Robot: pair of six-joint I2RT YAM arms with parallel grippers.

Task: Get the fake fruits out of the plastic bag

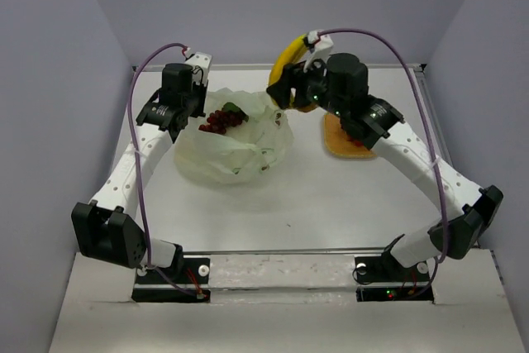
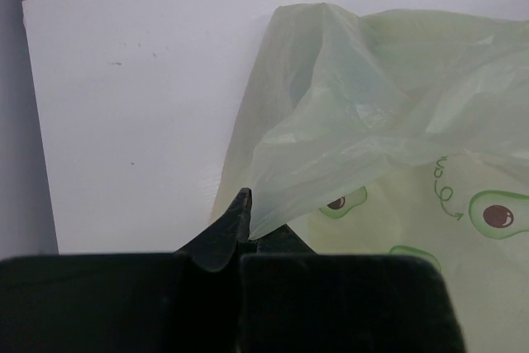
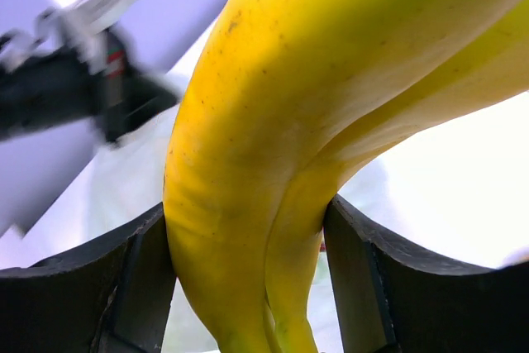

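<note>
The pale green plastic bag [image 1: 235, 150] lies on the table left of centre, its mouth facing the back. A dark red grape bunch [image 1: 221, 120] and a green leaf [image 1: 232, 107] show at its opening. My left gripper [image 1: 183, 115] is shut on the bag's edge [image 2: 273, 204] at the bag's back left. My right gripper [image 1: 285, 88] grips yellow bananas [image 1: 286, 58] and holds them in the air above the bag's back right corner. The bananas fill the right wrist view [image 3: 314, 121] between both fingers [image 3: 136, 279].
A flat orange woven mat [image 1: 340, 140] lies right of the bag, partly under my right arm, with a small red piece on it. The bag shows printed avocado marks [image 2: 496, 214]. The table's back edge and enclosure walls are close behind both grippers.
</note>
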